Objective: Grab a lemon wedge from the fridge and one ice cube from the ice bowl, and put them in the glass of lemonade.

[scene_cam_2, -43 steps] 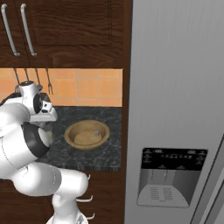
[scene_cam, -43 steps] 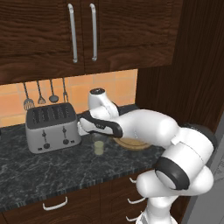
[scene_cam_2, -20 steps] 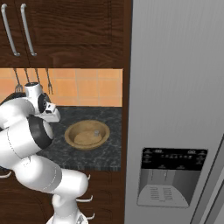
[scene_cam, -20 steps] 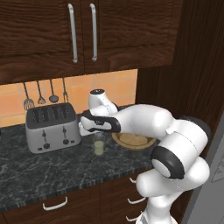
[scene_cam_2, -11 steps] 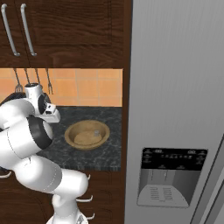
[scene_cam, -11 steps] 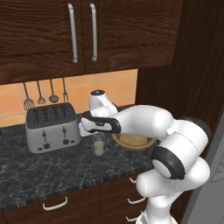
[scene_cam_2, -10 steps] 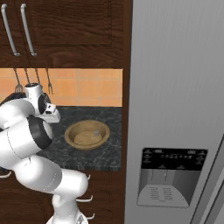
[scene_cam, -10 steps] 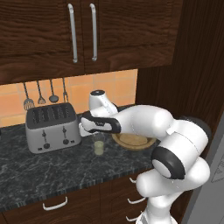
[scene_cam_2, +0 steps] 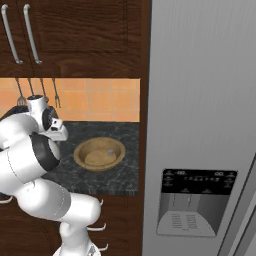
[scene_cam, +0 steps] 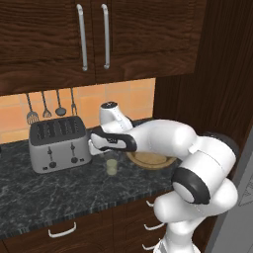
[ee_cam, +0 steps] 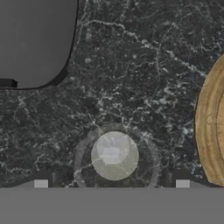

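Towering at the right, the tall grey two-door fridge [scene_cam_2: 200,125] stands shut. On the dark marbled worktop [scene_cam: 59,192], the round tan wooden ice bowl [scene_cam_2: 100,153] sits beside the small clear glass of lemonade [ee_cam: 114,155]. The hand [ee_cam: 111,183] hovers directly above the glass, fingers spread, likely for dropping something in.

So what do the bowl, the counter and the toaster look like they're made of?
The ice bowl looks like wood, tan with faint grain rings and a matte finish. The counter seems to be polished dark stone, perhaps granite or marble, going by its pale veining. The toaster looks like brushed steel, grey with a soft sheen. All of it is rendered, so these are looks only.
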